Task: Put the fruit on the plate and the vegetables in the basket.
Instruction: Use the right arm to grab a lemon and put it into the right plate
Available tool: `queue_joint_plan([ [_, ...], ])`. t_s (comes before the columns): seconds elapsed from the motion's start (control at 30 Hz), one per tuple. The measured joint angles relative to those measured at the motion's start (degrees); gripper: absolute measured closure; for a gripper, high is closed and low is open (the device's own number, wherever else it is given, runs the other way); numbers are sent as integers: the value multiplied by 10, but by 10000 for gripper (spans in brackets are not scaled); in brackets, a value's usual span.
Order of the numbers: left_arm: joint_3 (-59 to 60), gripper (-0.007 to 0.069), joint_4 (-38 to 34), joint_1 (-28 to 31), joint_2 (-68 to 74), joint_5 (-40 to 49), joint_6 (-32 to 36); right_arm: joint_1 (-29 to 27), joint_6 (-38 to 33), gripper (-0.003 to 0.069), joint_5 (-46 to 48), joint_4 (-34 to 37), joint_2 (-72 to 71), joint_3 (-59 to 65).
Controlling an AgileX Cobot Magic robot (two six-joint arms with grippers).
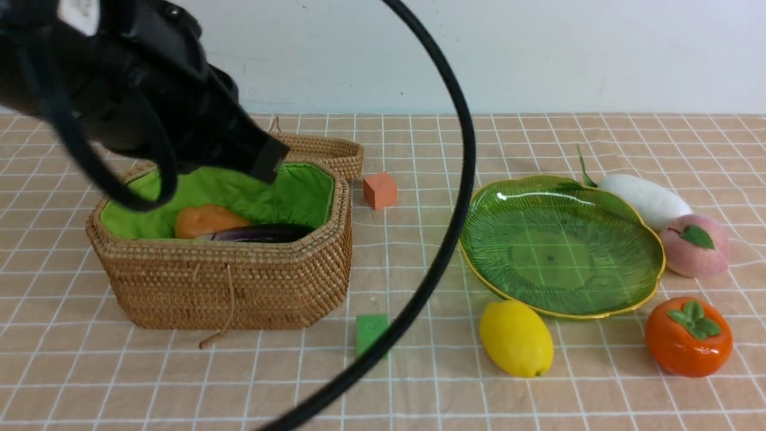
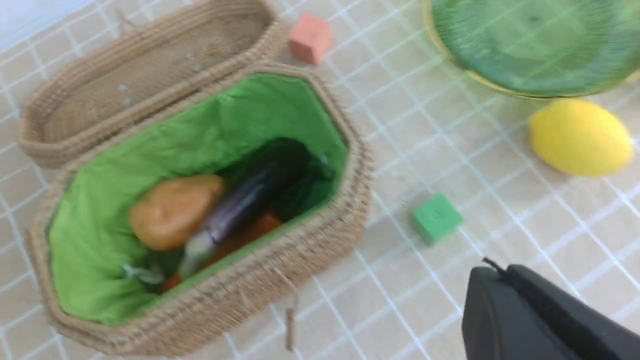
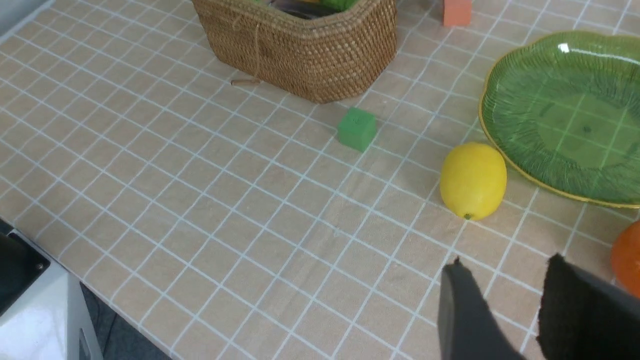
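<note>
The wicker basket [image 1: 239, 281] stands open at the left, with the potato [image 1: 206, 220], the eggplant [image 1: 263, 233] and the carrot [image 2: 262, 225] inside. The green plate [image 1: 562, 245] is empty. The radish [image 1: 649, 200] lies behind it, the peach [image 1: 697, 245] at its right, and the lemon [image 1: 516, 338] and the persimmon [image 1: 688, 338] in front. My left gripper [image 2: 492, 270] is shut and empty, high above the cloth in front of the basket. My right gripper [image 3: 505, 265] is open and empty, above the cloth near the lemon [image 3: 472, 180].
The basket lid [image 1: 326, 152] lies behind the basket. An orange cube [image 1: 380, 190] sits between basket and plate. A green cube [image 1: 370, 332] lies in front of the basket. A black cable [image 1: 455, 197] arcs across the front view. The table edge [image 3: 85, 285] shows in the right wrist view.
</note>
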Motion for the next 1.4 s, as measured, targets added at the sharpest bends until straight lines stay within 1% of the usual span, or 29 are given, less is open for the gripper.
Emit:
queue_joint_plan([
  [0.07, 32, 638, 0, -9, -27, -4, -4, 0, 4, 421, 0, -2, 10, 0],
  [0.17, 113, 638, -4, -19, -85, -36, -21, 0, 13, 433, 0, -11, 32, 0],
  [0.23, 198, 638, -14, -21, -146, -94, -37, 0, 27, 446, 0, -21, 56, 0],
  [0.27, 205, 638, -15, -21, -158, -99, -39, 0, 29, 449, 0, -23, 61, 0],
  [0.33, 283, 638, -30, -21, -225, -159, -43, 0, 47, 467, -2, -33, 94, 0],
  [0.37, 290, 638, -32, -21, -232, -165, -43, 0, 47, 470, -2, -34, 102, 0],
  [0.4, 339, 638, -46, -21, -269, -204, -43, 0, 59, 487, -6, -38, 135, 0],
  [0.53, 478, 638, -103, -21, -413, -317, -45, 0, 65, 537, -23, -30, 244, 0],
  [0.6, 510, 638, -111, -21, -445, -350, -45, 4, 66, 557, -36, -21, 286, 0],
  [0.63, 514, 638, -111, -21, -450, -350, -45, 5, 67, 559, -38, -21, 292, 0],
  [0.67, 532, 638, -114, -21, -469, -367, -45, 14, 72, 568, -46, -17, 317, 0],
  [0.73, 564, 638, -115, -21, -506, -394, -46, 56, 96, 587, -79, -22, 373, 0],
  [0.77, 565, 638, -115, -21, -510, -395, -46, 60, 99, 588, -82, -24, 378, 0],
  [0.8, 571, 638, -115, -21, -522, -401, -46, 104, 127, 591, -106, -51, 418, -3],
  [0.83, 571, 638, -115, -21, -523, -401, -46, 104, 127, 591, -106, -51, 418, -3],
  [0.87, 571, 638, -111, -21, -526, -406, -44, 145, 164, 584, -114, -104, 462, -17],
  [0.9, 571, 638, -111, -21, -526, -407, -44, 145, 168, 584, -114, -104, 462, -19],
  [0.97, 571, 638, -111, -21, -528, -408, -39, 172, 225, 539, -118, -189, 516, -52],
  [1.0, 571, 638, -111, -21, -528, -409, -39, 173, 234, 522, -119, -205, 526, -60],
  [1.07, 571, 638, -111, -21, -528, -409, -39, 174, 251, 460, -123, -240, 551, -81],
  [1.1, 571, 638, -111, -21, -528, -409, -38, 174, 257, 373, -125, -263, 574, -97],
  [1.13, 571, 638, -111, -21, -528, -409, -38, 174, 259, 307, -127, -274, 588, -103],
  [1.17, 571, 638, -111, -21, -528, -409, -38, 174, 259, 293, -128, -275, 590, -105],
  [1.2, 572, 638, -111, -21, -528, -409, -38, 174, 261, 194, -136, -287, 609, -113],
  [1.23, 572, 638, -111, -21, -528, -409, -38, 174, 262, 138, -142, -293, 620, -115],
  [1.27, 572, 638, -111, -21, -528, -409, -38, 175, 262, 55, -157, -303, 639, -116],
  [1.37, 572, 638, -111, -21, -528, -408, -38, 175, 263, -8, -189, -315, 674, -116],
  [1.4, 572, 638, -111, -21, -528, -408, -38, 175, 264, -12, -203, -317, 686, -116],
])
